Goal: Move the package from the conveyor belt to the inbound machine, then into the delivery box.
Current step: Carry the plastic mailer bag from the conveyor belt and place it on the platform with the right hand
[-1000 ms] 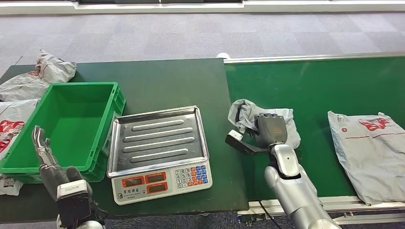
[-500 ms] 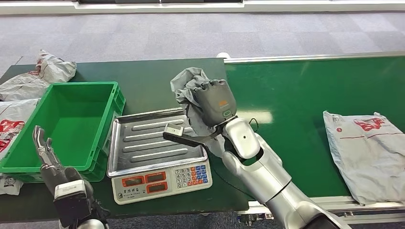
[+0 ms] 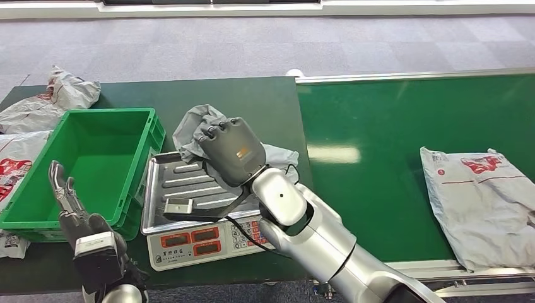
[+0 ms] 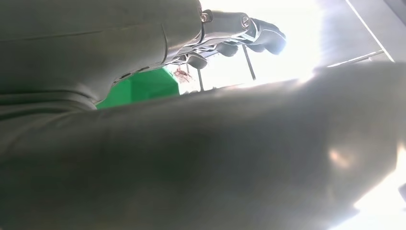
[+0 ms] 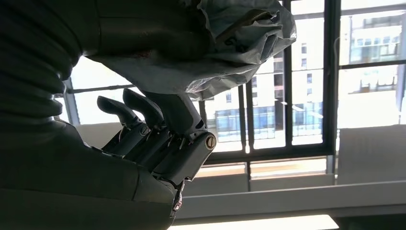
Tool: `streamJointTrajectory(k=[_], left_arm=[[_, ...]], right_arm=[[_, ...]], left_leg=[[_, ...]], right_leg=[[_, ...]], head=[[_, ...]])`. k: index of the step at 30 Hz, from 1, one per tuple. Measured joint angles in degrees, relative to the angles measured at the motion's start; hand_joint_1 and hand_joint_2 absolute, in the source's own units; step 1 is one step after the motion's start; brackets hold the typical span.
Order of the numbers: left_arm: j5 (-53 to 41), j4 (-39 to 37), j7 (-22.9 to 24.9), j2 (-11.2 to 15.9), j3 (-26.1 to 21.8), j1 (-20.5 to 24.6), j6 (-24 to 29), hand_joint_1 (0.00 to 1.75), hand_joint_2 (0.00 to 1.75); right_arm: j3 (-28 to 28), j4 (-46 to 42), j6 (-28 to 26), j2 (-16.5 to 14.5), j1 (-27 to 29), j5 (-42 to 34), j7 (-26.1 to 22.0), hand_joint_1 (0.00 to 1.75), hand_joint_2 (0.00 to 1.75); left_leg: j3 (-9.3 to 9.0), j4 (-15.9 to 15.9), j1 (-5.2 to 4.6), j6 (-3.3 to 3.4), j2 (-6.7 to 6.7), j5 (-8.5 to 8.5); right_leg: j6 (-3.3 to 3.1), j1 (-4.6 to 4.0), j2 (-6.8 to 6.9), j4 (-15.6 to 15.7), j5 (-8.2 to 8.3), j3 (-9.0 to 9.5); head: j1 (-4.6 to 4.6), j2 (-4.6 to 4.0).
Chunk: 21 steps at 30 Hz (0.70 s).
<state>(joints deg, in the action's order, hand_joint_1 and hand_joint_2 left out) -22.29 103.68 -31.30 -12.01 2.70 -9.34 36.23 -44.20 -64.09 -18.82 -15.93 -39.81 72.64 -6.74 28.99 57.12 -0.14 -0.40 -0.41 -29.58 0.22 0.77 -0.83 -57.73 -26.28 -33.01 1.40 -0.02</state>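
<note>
The right hand (image 3: pixel 232 150) held the grey package (image 3: pixel 197 128) above the steel tray of the scale (image 3: pixel 208 189), its fingers closed over a bunched fold. The bag looked light and soft, sagging around the hand, and its plastic skin seemed slippery, so a grasp on gathered material was wise. The left hand (image 3: pixel 65 196) waited beside the green box (image 3: pixel 94 164), fingers loosely apart, holding nothing.

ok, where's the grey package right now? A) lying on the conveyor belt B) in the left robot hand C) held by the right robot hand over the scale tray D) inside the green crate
C: the right robot hand grips the grey package above the scale tray, clear of the conveyor belt and the green crate.
</note>
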Motion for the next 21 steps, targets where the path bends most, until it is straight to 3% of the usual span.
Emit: streamJointTrajectory(k=[6,11,15,21], left_arm=[[6.11,-0.92,-3.05,-0.36,0.00,0.93,1.32,0.00,0.00],[17.05,-0.01,-8.29,-0.87,-0.15,0.95,3.19,0.00,0.00],[17.31,1.01,-8.83,-1.37,-0.63,0.49,3.55,0.00,0.00],[13.99,1.24,-8.85,-2.24,-1.28,-0.28,3.55,0.00,0.00]], right_arm=[[-6.27,2.29,1.90,-3.40,-5.93,-0.51,5.55,1.75,1.75],[-12.91,9.56,5.56,-4.20,-16.50,-12.95,11.95,1.75,1.75],[-18.03,16.83,8.50,-4.30,-20.56,-21.14,14.22,0.03,1.75],[-23.72,26.38,11.10,-4.34,-20.82,-27.46,15.97,0.00,1.75]], left_leg=[[0.06,0.00,0.08,-0.07,0.00,0.04],[0.06,0.01,0.08,-0.12,-0.04,0.11],[0.05,0.01,0.08,-0.12,-0.14,0.14],[0.06,0.02,0.08,-0.13,-0.18,0.15]], right_leg=[[-0.06,-0.07,0.00,-0.02,0.03,-0.03],[-0.17,-0.08,0.03,-0.02,0.12,-0.01],[-0.17,-0.09,0.13,-0.02,0.12,0.03],[-0.18,-0.10,0.17,-0.02,0.12,-0.01]], head=[[0.00,0.00],[0.00,0.00],[0.01,0.00],[0.00,0.00]])
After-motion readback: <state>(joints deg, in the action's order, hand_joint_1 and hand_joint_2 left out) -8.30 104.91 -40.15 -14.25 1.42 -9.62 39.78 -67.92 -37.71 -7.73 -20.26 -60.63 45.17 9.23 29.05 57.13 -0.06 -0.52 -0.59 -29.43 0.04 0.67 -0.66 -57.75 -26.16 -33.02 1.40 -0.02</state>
